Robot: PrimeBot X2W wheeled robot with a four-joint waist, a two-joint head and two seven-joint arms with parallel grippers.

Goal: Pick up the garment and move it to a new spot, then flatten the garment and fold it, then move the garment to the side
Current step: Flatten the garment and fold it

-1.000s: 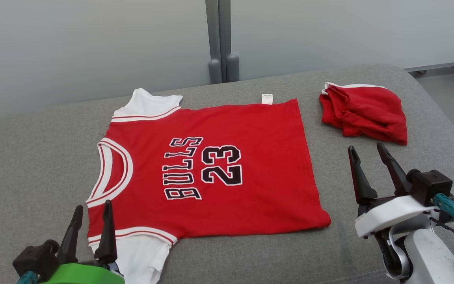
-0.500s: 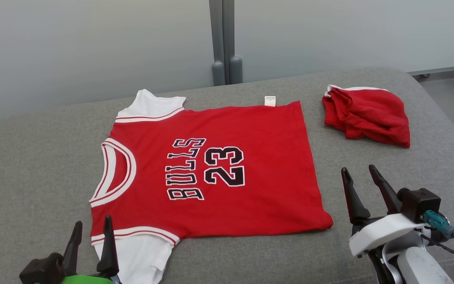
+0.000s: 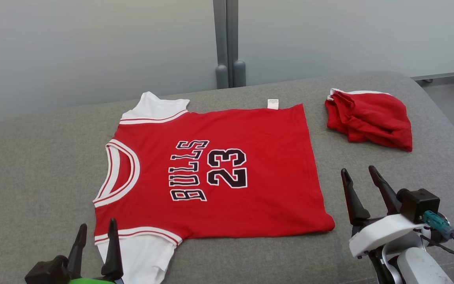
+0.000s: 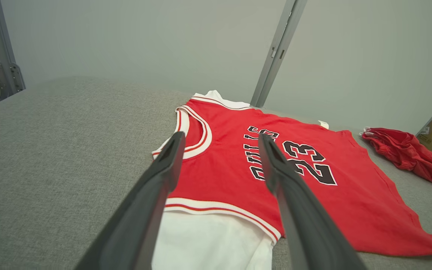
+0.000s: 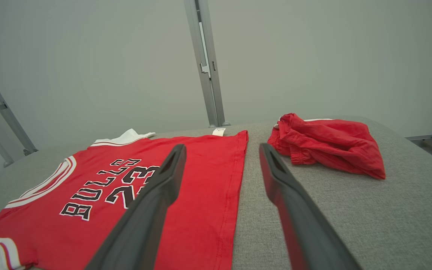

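Head view clerk: Item 1, left gripper [image 3: 97, 225], lower left of frame. Fingers spread wide, nothing between them. It stood at the near white sleeve [image 3: 144, 256] and looked clear of the cloth. Item 2, right gripper [image 3: 357, 170], lower right. Likewise spread and empty, just beside the hem corner [image 3: 327, 225], over bare cover.

Wrist views clerk: Agreed. The left wrist view had the tips framing the sleeve trim and neckline. The right wrist view had the hem edge running up between the tips.

Head view clerk: Item 3, jersey [image 3: 211, 169], red, lettered "BULLS 23". It lay flat and face up at frame centre on the grey padded surface [image 3: 34, 165], neckline toward frame left, hem toward frame right, tag [image 3: 273, 103] at the upper edge.

Wrist views clerk: Handling, as judged: light, limp and thin. It was likely to sag and crease once lifted, was not fragile, and would probably drag a little on the fuzzy cover. Best taken at the near edge, shoulder seam for the left claw and hem corner for the right, pinching both layers so the fold travels evenly.

Head view clerk: Item 4, red bundle [image 3: 369, 118], crumpled, upper right, well apart from the jersey and untouched by either claw.
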